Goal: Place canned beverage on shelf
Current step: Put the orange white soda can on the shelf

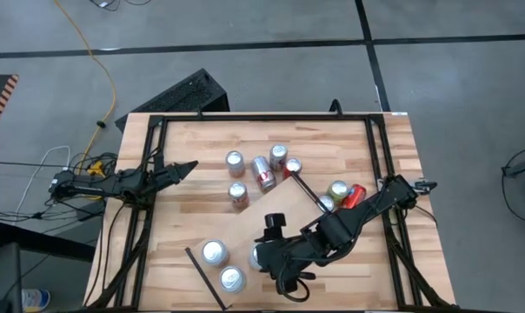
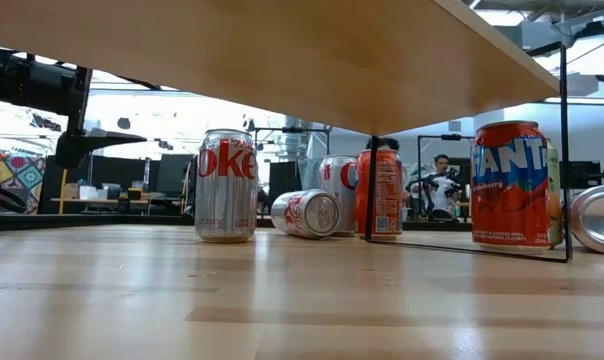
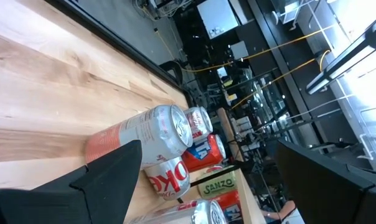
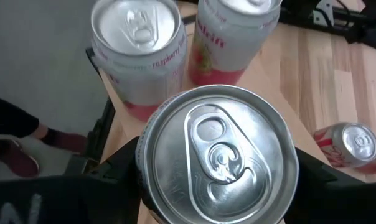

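Observation:
A silver-topped can (image 4: 216, 155) stands upright between the fingers of my right gripper (image 1: 261, 254), over the pale shelf board (image 1: 245, 228), which lies slantwise across the table. Two pink-and-white cans (image 4: 138, 37) (image 4: 231, 31) stand on the shelf's near end just beyond it; the high view shows them too (image 1: 213, 252) (image 1: 232, 278). At the table's left edge my left gripper (image 1: 180, 169) waits level and open, touching nothing. My right gripper has the can's side wall (image 4: 145, 163) pinched between its two fingers (image 4: 113, 171), one on each opposite side just below the rim. The fingers slant down from the table's right. The can stays upright, lid up; its own body hides whether its base rests on the shelf.
Several more cans stand or lie at the table's far middle (image 1: 235, 161) (image 1: 262, 174) (image 1: 279, 155), and three by the right arm (image 1: 338, 189) (image 1: 354, 196). The low view shows a Diet Coke can (image 2: 226, 185) and a Fanta can (image 2: 510, 185) under the raised shelf (image 2: 332, 50).

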Controlling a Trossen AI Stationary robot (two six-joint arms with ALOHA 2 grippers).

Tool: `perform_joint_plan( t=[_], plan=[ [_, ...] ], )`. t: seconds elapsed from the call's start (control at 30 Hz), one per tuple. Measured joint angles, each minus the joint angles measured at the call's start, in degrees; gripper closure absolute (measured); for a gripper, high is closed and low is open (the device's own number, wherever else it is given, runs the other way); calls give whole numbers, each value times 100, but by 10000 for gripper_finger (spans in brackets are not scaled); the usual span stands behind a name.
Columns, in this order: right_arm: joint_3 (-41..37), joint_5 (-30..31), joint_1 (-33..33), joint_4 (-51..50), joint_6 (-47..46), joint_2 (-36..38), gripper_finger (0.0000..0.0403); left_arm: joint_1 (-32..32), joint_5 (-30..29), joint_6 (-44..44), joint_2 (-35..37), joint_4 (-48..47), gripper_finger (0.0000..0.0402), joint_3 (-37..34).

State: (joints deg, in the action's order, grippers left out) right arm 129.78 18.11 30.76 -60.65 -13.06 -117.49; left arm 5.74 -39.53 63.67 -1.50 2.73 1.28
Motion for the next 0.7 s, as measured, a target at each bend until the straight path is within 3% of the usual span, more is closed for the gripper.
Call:
perform_joint_plan(
  t=[0.7],
  plan=[
    [4,-339,-102,4,16,-262,140,0,-13,-62,2,-3,51,0]
  ],
)
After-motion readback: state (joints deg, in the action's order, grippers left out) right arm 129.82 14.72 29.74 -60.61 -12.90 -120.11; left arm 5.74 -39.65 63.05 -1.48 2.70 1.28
